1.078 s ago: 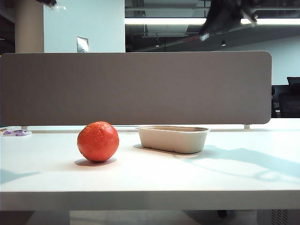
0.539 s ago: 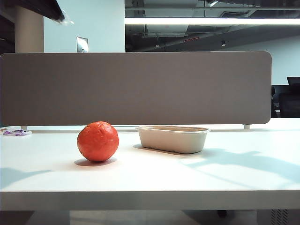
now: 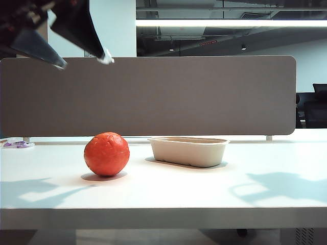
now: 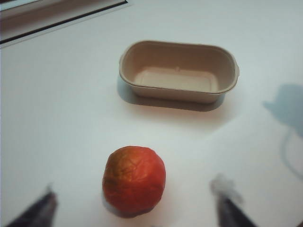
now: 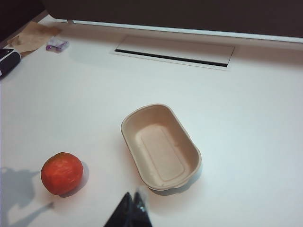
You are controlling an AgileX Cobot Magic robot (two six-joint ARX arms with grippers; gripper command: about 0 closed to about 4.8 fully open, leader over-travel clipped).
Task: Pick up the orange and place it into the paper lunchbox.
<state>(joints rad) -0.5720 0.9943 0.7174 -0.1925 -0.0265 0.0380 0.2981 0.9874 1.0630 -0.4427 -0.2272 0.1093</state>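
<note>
While the left gripper (image 3: 84, 58) hangs open above the orange (image 3: 107, 154), the approach is underway; next, descend around it. The right gripper (image 5: 135, 208) is closed, above the table near the paper lunchbox (image 3: 188, 151).

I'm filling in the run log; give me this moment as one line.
stage: approach | left hand: open, above orange | right hand: shut, high | orange: on table, untouched | paper lunchbox: empty

Office: desk divider panel (image 3: 148, 95), ceiling strip lights (image 3: 230, 23).
</note>
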